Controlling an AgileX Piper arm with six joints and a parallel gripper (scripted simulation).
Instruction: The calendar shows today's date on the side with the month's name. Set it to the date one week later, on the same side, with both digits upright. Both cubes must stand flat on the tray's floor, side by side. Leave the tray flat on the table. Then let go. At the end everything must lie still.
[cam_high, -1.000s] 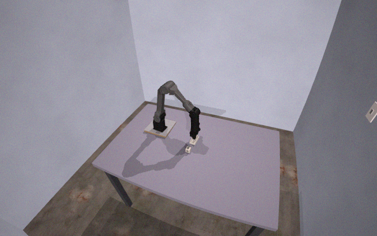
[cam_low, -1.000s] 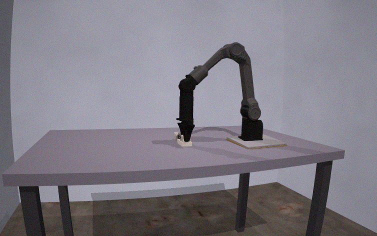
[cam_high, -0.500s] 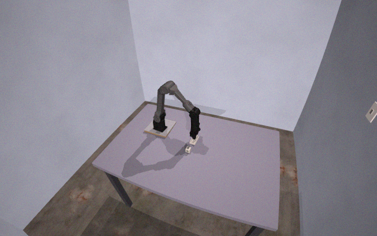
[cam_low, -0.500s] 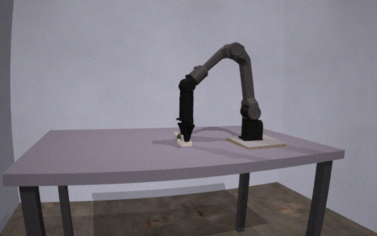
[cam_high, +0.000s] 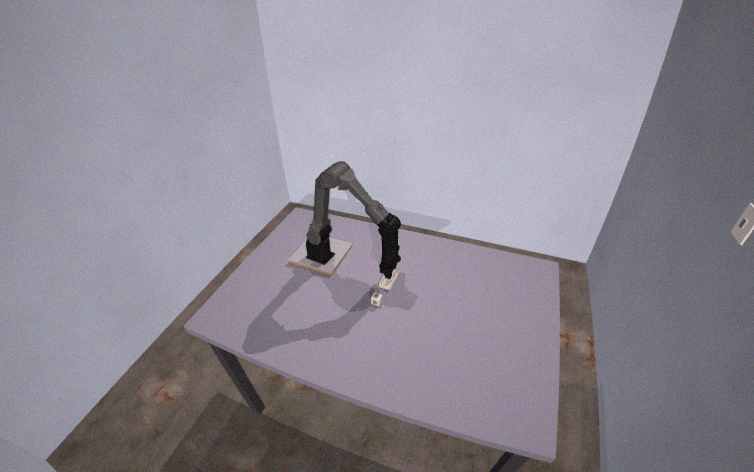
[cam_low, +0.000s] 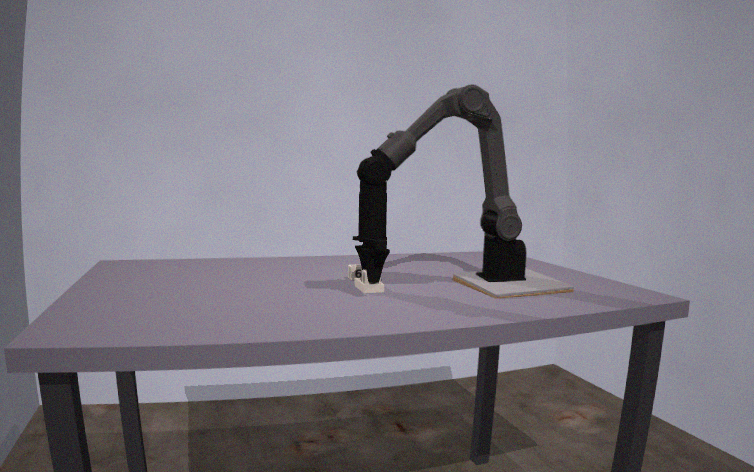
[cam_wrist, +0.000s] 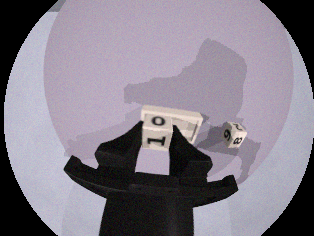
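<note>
- Table: lilac top; my arm stands on a pale base plate near its far left part in the top view.
- Tray: cream, flat on the table to the right of my base plate in the top view. In the wrist view its long axis runs left to right across the frame; in the exterior view the long axis runs away from that camera.
- Held cube: cream with black digits. It sits at the left end of the tray as the wrist camera sees it. Its upper face shows a "0" and the face turned toward the wrist camera a "1"; both read rotated sideways from this angle. I cannot tell whether it rests on the tray's floor or hangs just above it.
- Loose cube: stands on the table to the right of the tray in the wrist view, near but apart from it, turned corner-on to the camera. The digits on its faces are too small to read surely. In the top view it lies in front of the tray.
- My gripper: points straight down over the tray, forearm vertical. The fingers stand about half apart and are clamped on the held cube, one black finger on each side of it. They touch nothing else that I can see.
- Month's name on the tray: not legible in any view.
</note>
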